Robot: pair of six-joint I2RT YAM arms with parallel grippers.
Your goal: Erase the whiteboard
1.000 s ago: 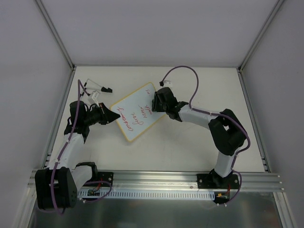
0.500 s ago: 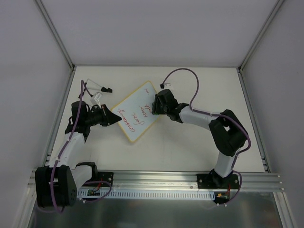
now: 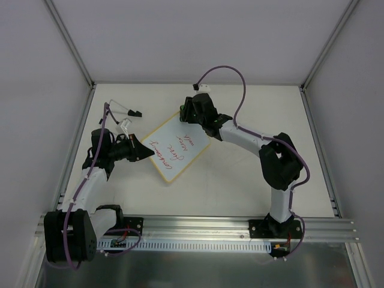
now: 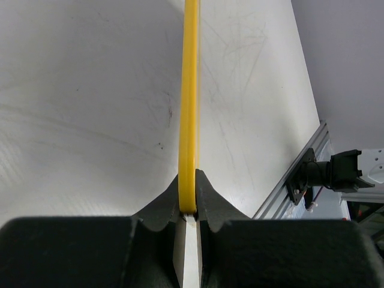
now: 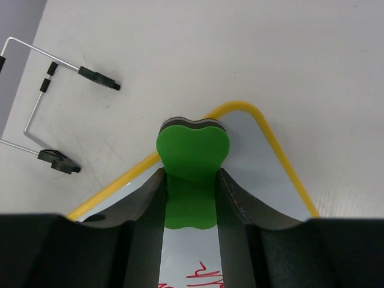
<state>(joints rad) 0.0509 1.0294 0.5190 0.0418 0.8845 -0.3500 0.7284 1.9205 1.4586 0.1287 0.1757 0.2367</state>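
Observation:
A small whiteboard with a yellow frame is held tilted above the table, with red writing across its middle and lower left. My left gripper is shut on the board's left corner; the left wrist view shows the yellow edge pinched between the jaws. My right gripper is shut on a green eraser, which rests on the board's far corner overlapping the yellow frame. Red writing shows in front of the eraser.
A bent wire stand with black tips lies on the table beyond the board's left side; it also shows in the right wrist view. The metal rail runs along the near edge. White walls enclose the table.
My right gripper has slid the eraser from the board's right part up to its far corner. The writing near the upper right is now hidden. The board has shifted slightly.

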